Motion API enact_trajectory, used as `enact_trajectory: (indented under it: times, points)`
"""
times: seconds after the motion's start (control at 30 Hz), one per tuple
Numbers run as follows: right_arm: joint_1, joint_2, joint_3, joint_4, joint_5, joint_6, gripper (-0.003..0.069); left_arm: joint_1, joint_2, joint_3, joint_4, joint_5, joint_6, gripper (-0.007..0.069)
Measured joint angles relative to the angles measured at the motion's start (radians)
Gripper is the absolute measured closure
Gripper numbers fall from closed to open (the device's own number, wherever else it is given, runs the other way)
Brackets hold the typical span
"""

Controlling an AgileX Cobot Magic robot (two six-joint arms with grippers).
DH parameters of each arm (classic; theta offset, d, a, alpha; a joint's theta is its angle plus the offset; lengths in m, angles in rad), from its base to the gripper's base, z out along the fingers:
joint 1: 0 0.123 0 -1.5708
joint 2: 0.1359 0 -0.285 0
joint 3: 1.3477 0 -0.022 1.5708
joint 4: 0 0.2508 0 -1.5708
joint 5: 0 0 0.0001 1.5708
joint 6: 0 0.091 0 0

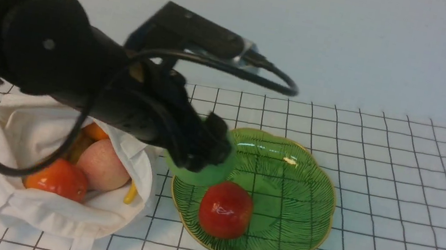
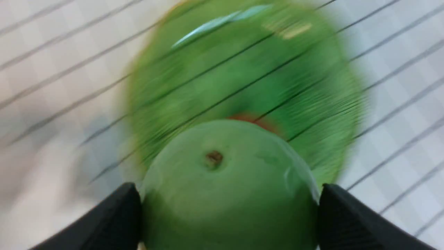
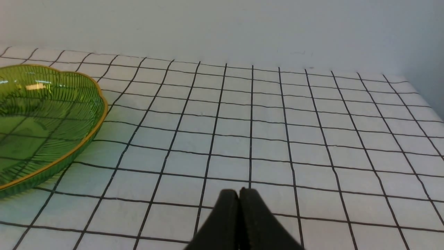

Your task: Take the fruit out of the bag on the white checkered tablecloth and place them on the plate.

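My left gripper (image 1: 204, 158) is shut on the green apple (image 1: 203, 175) and holds it over the near-left rim of the green glass plate (image 1: 303, 211). In the left wrist view the green apple (image 2: 225, 194) sits between both black fingers (image 2: 343, 215), with the blurred plate (image 2: 249, 69) beyond it. A red apple (image 1: 225, 209) lies on the plate. The off-white bag (image 1: 33, 202) lies open at left on the checkered tablecloth (image 1: 410, 197), holding a red-orange fruit (image 1: 57, 179), a pale pink peach (image 1: 104, 165), a small orange (image 1: 95, 131) and a yellow piece (image 1: 129, 194). My right gripper (image 3: 239, 194) is shut and empty above bare cloth.
A plain pale wall (image 1: 355, 38) rises behind the table's far edge. The plate's rim (image 3: 86, 139) shows in the right wrist view, with checkered cloth (image 3: 277, 139) stretching beside it. The left arm's black cable (image 1: 236, 70) loops above the plate.
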Motion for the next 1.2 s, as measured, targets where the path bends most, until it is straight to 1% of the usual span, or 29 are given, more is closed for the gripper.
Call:
enact_trajectory:
  times: [0.03, 0.07, 0.13, 0.17, 0.23, 0.3, 0.47, 0.57, 0.67, 0.83, 0.9, 0.97, 1.0, 1.03, 1.07, 1.1, 1.13, 1.17, 1.2]
  points:
    - [0.0, 0.0, 0.0, 0.0, 0.0, 0.0, 0.0673, -0.021, 0.019, 0.0, -0.038, -0.054, 0.03, 0.0038]
    - [0.0, 0.0, 0.0, 0.0, 0.0, 0.0, 0.0673, -0.065, 0.067, -0.001, -0.106, -0.134, 0.093, 0.0038]
    - [0.0, 0.0, 0.0, 0.0, 0.0, 0.0, 0.0673, -0.098, 0.139, -0.002, -0.144, -0.218, 0.142, 0.0038]
    - [0.0, 0.0, 0.0, 0.0, 0.0, 0.0, 0.0673, -0.098, 0.139, -0.002, -0.144, -0.218, 0.142, 0.0038]
    - [0.0, 0.0, 0.0, 0.0, 0.0, 0.0, 0.0673, -0.127, 0.243, -0.002, -0.189, -0.306, 0.174, 0.0038]
    - [0.0, 0.0, 0.0, 0.0, 0.0, 0.0, 0.0673, -0.133, 0.298, -0.002, -0.22, -0.332, 0.177, 0.0038]
    - [0.0, 0.0, 0.0, 0.0, 0.0, 0.0, 0.0673, -0.137, 0.378, -0.012, -0.246, -0.355, 0.184, 0.0034]
    - [0.0, 0.0, 0.0, 0.0, 0.0, 0.0, 0.0673, -0.137, 0.387, -0.016, -0.248, -0.376, 0.207, -0.003]
    - [0.0, 0.0, 0.0, 0.0, 0.0, 0.0, 0.0673, -0.137, 0.387, -0.021, -0.254, -0.38, 0.213, -0.0055]
    - [0.0, 0.0, 0.0, 0.0, 0.0, 0.0, 0.0673, -0.134, 0.369, -0.024, -0.257, -0.367, 0.213, -0.0059]
    - [0.0, 0.0, 0.0, 0.0, 0.0, 0.0, 0.0673, -0.128, 0.343, -0.028, -0.257, -0.346, 0.209, -0.0049]
    - [0.0, 0.0, 0.0, 0.0, 0.0, 0.0, 0.0673, -0.103, 0.248, -0.04, -0.255, -0.316, 0.184, 0.0068]
    - [0.0, 0.0, 0.0, 0.0, 0.0, 0.0, 0.0673, -0.1, 0.239, -0.041, -0.255, -0.314, 0.184, 0.0068]
    - [0.0, 0.0, 0.0, 0.0, 0.0, 0.0, 0.0673, -0.069, 0.157, -0.043, -0.254, -0.299, 0.164, 0.0207]
    - [0.0, 0.0, 0.0, 0.0, 0.0, 0.0, 0.0673, -0.055, 0.111, -0.043, -0.254, -0.288, 0.157, 0.0263]
    - [0.0, 0.0, 0.0, 0.0, 0.0, 0.0, 0.0673, -0.03, 0.063, -0.043, -0.252, -0.271, 0.15, 0.0364]
    - [0.0, 0.0, 0.0, 0.0, 0.0, 0.0, 0.0673, -0.019, 0.027, -0.044, -0.248, -0.258, 0.147, 0.0426]
    - [0.0, 0.0, 0.0, 0.0, 0.0, 0.0, 0.0673, 0.028, -0.074, -0.044, -0.229, -0.22, 0.144, 0.0531]
    - [0.0, 0.0, 0.0, 0.0, 0.0, 0.0, 0.0673, 0.059, -0.124, -0.042, -0.209, -0.204, 0.143, 0.0573]
